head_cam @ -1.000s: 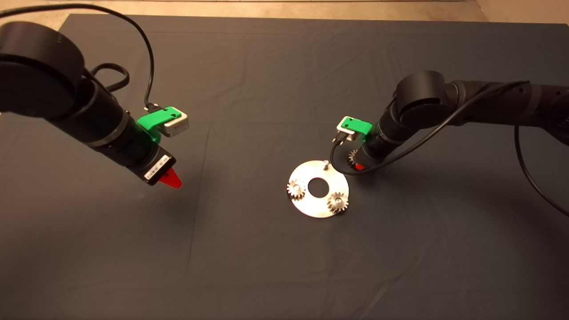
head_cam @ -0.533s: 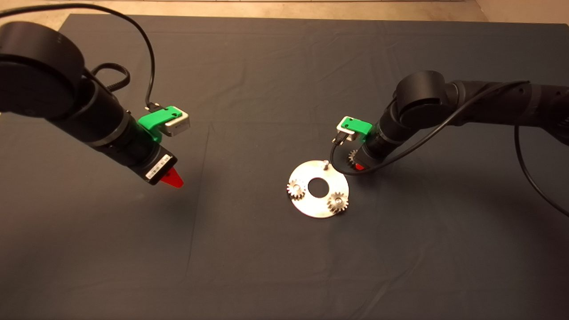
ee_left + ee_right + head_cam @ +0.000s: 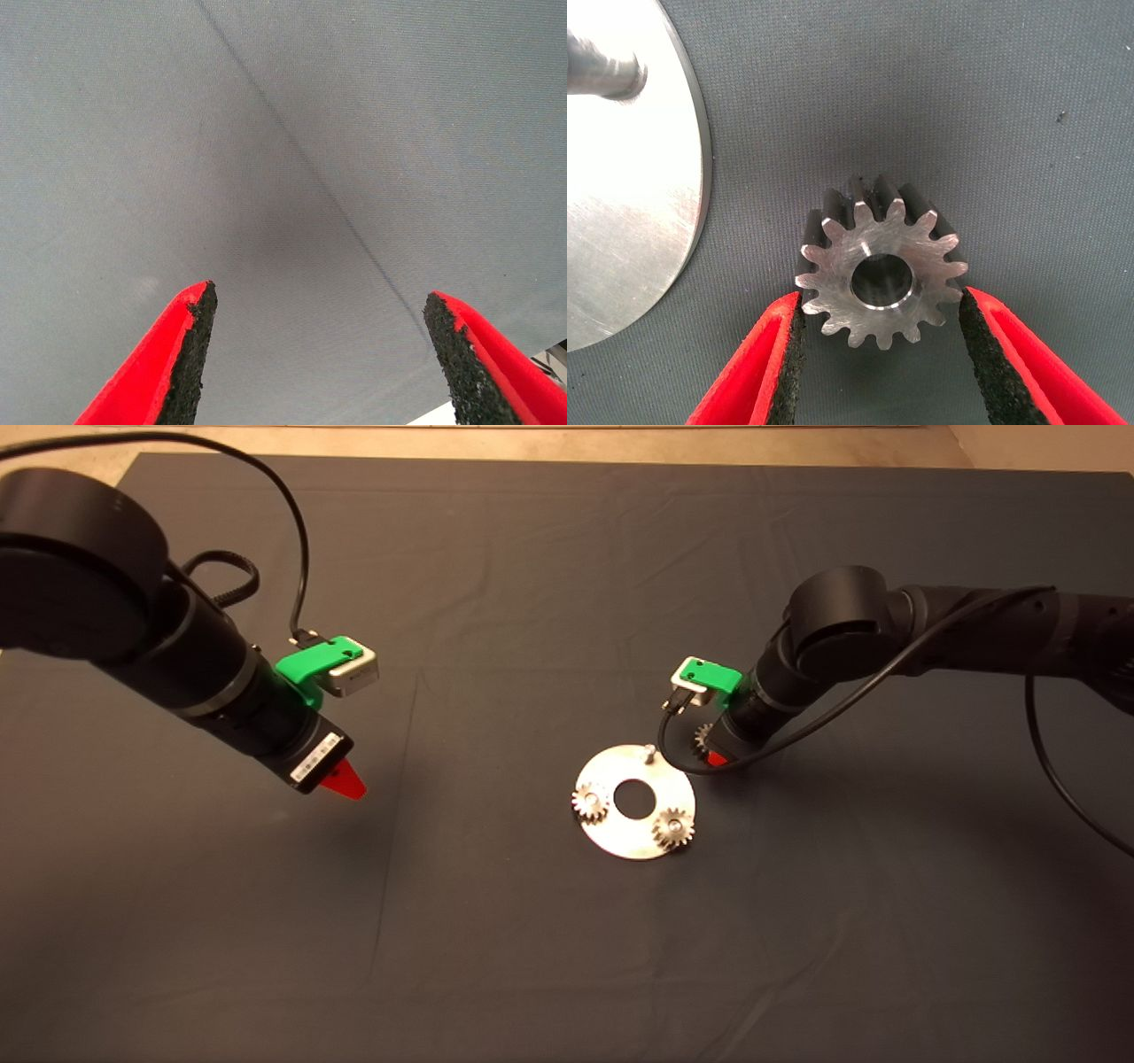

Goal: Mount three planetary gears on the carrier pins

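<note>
While the right tool [image 3: 879, 354] brackets the third gear [image 3: 879, 270] on the bench right of centre, pads touching or nearly touching its teeth, it should close squarely, lift level, then align bore over the bare pin [image 3: 649, 752]; left tool [image 3: 319, 354] idles wide.

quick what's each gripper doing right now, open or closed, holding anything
Left gripper: open, holding nothing, over bare mat.
Right gripper: fingers at either side of the third gear beside the disc; a firm grip cannot be told.
</note>
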Tool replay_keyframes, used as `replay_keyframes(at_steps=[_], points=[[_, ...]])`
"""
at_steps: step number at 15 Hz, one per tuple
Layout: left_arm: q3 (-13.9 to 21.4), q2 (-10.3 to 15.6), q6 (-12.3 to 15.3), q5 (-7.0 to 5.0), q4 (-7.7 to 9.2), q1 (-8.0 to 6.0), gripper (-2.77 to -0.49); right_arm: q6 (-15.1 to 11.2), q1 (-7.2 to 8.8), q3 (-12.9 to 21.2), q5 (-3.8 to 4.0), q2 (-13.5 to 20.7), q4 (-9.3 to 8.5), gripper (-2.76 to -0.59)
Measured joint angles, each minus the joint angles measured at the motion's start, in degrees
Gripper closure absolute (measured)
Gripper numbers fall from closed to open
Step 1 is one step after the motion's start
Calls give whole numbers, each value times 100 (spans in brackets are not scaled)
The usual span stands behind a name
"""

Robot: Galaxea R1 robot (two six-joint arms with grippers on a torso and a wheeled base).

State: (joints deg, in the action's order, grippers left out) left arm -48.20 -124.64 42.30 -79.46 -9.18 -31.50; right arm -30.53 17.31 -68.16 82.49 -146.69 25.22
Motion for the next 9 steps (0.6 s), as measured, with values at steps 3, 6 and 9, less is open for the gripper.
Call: replay_keyframes(at_steps=[3,6,9], points=[[0,0,0,0,0,-2,-164,-3,0,-2,-2,-6,-1,-146],[0,-14,0,2,1,-2,-164,-6,0,-28,-46,-30,0,-158],[0,-12,0,2,1,-2,-164,-6,0,-119,-173,-33,0,-158]])
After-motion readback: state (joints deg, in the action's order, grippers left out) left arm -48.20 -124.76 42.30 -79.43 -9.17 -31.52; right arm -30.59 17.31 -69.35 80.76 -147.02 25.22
